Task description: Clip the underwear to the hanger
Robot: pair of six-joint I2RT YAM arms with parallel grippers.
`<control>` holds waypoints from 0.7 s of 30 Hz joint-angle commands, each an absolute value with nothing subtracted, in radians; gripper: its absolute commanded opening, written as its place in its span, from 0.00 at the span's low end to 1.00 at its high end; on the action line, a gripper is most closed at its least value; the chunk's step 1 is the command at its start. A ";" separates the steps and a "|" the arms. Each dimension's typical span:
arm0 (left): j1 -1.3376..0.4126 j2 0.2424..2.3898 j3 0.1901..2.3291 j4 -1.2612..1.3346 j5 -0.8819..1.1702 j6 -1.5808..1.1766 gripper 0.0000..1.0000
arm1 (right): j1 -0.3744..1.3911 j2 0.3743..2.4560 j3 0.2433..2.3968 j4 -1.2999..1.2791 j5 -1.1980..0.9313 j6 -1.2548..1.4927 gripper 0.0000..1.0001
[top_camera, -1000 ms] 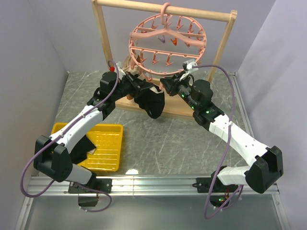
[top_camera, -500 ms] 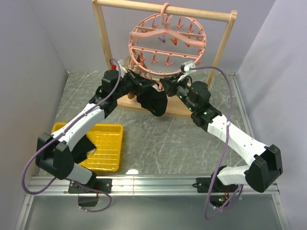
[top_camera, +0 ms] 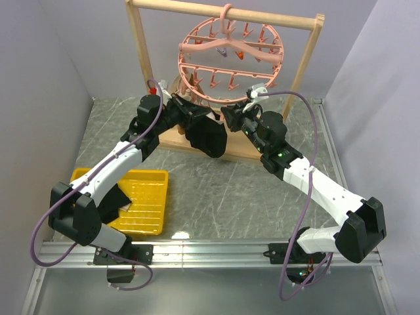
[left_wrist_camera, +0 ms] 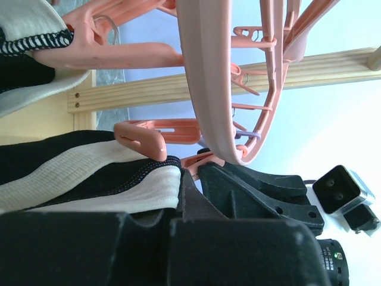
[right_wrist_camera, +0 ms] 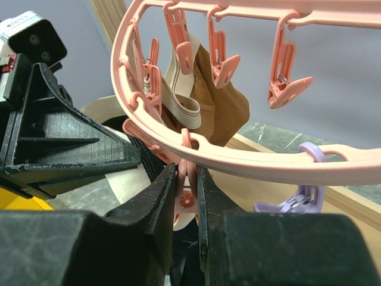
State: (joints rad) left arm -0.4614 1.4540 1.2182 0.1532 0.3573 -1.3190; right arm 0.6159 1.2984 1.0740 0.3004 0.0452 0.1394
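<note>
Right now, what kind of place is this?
Probably a lab bench staged for laundry: plain partition walls, a wooden frame carrying a pink clip hanger, and a yellow tray on the marble-look tabletop.

Wooden frame (top_camera: 140,59) at rear of grey table (top_camera: 216,197); yellow tray (top_camera: 152,211) front-left holds dark cloth (top_camera: 111,205); brown garment (right_wrist_camera: 225,113) hangs within frame

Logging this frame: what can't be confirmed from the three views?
1. Top view: whether the underwear waistband sits in a peg; the left gripper and the cloth itself cover it.
2. Right wrist: the mouth of the peg pinched by the right gripper; its fingers hide it.
3. Left wrist: the grip on the cloth; blurred dark fingers fill the bottom.
4. Top view: the dark item in the yellow tray, partly under the left arm.
</note>
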 commanded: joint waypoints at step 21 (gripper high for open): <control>-0.463 1.466 1.279 0.244 0.351 -1.373 0.00 | 0.637 1.345 1.089 0.138 -0.032 0.163 0.26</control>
State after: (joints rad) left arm -0.4599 1.4715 1.2312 0.1757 0.3573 -1.3308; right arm 0.6159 1.3178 1.0931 0.2848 0.0113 0.1520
